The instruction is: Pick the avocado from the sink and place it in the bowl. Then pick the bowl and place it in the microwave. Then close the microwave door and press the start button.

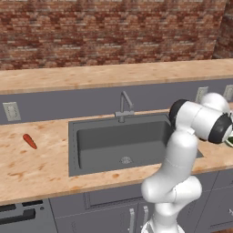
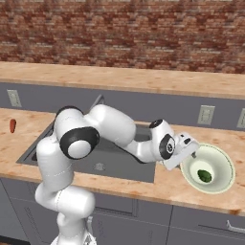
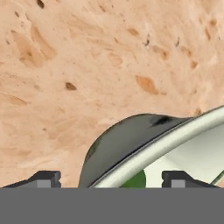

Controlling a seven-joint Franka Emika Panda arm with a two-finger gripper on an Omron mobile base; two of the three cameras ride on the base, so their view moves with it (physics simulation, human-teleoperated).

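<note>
A: What is the left base view showing around the sink (image 1: 119,144)?

B: The sink is sitting sunk in the wooden bench (image 1: 32,166), with the faucet (image 1: 124,105) rising at its back edge. A carrot (image 1: 30,141) is lying on the bench well to the left of the sink. The white arm (image 1: 179,168) is reaching across the sink's right side.

A: And the right base view?

B: The bowl (image 2: 208,168) is resting on the bench just right of the sink (image 2: 103,155), and the avocado (image 2: 204,175) is lying inside the bowl. The hand (image 2: 190,149) is hovering at the bowl's left rim, on the side facing the sink. The carrot (image 2: 13,125) is lying far left of the sink.

A: How is the hand standing?

B: In the hand view the two fingertips (image 3: 43,178) are standing wide apart, holding nothing. The bowl's rim (image 3: 175,142) is curving between them, with the bowl's dark, shaded outer wall showing beyond it, and a sliver of the green avocado (image 3: 134,180) is peeking inside the rim.
</note>
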